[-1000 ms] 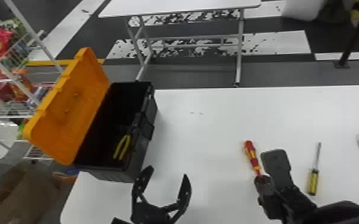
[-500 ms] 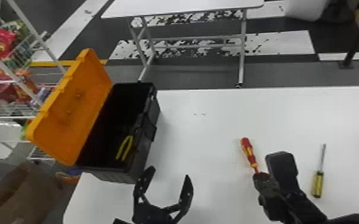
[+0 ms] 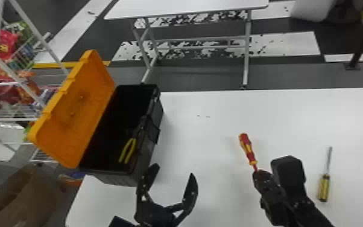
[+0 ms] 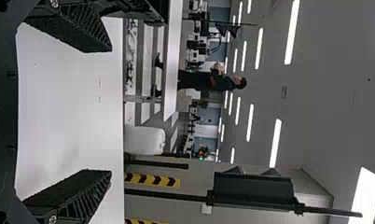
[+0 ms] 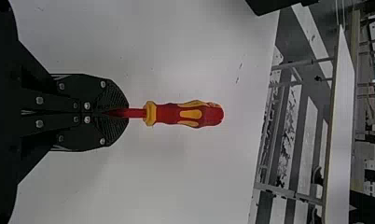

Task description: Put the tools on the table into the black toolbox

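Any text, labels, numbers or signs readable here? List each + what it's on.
No legible words or numbers.
Red packet, head view's left edge: yellow mark, too small to read.
Chevron strip: black and yellow warning pattern, no words I can make out.
Toolbox, red-yellow screwdriver, yellow screwdriver: no readable print.

At the left of the table the toolbox is placed, pliers held inside; rightward, a first screwdriver, then a second screwdriver, are seen (a farther table is set behind).
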